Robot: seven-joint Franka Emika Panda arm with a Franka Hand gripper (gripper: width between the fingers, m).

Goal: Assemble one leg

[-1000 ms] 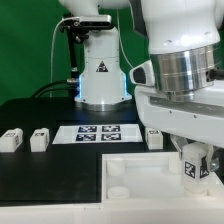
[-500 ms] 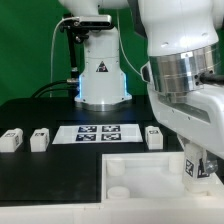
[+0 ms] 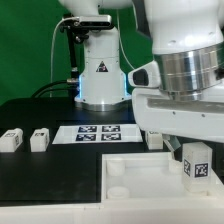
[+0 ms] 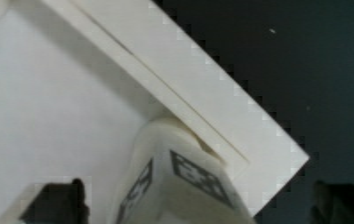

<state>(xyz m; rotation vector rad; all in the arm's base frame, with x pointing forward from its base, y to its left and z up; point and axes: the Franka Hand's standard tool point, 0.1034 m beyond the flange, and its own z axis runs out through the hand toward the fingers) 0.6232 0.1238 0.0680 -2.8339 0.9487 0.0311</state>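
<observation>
My gripper (image 3: 197,158) is open around a small white leg (image 3: 197,167) with a black-and-white tag. The leg stands upright on the right part of the large white panel (image 3: 130,172). In the wrist view the leg (image 4: 183,185) sits between the dark fingers (image 4: 53,205), with the panel (image 4: 67,100) and its raised edge under it. The gripper's midpoint in the wrist view (image 4: 192,208) lies on the leg. The leg's lower end is hidden, so I cannot tell whether it sits in a socket.
Two loose legs (image 3: 10,140) (image 3: 39,140) lie at the exterior view's left on the black table, and another leg (image 3: 155,138) lies behind the panel. The marker board (image 3: 95,132) lies between them. The robot base (image 3: 100,80) is behind.
The wrist has turned above the panel. The leg between the fingers shifted slightly to the exterior view's right and its tag now faces the camera more squarely.
</observation>
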